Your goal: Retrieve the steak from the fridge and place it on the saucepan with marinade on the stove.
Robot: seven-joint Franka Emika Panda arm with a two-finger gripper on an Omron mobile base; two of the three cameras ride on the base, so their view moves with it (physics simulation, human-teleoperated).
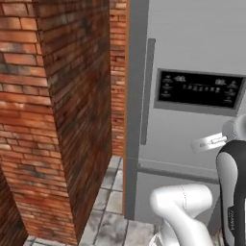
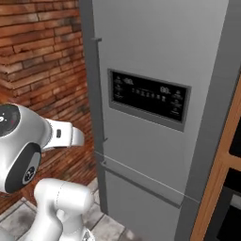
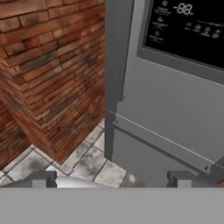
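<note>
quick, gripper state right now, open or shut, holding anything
Gripper: open, jaws wide apart, holding nothing; it faces the closed fridge without touching it.

The tall grey fridge (image 2: pixel 155 70) stands closed, apparently, its dark display panel (image 2: pixel 148 96) lit.

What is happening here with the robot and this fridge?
The robot arm stands in front of the fridge, whose door is shut. Its fingers are wide open, hold nothing and are short of the door handle. A brick wall stands to the fridge's left. So the steak is not yet fetched; opening the door probably comes next.
</note>
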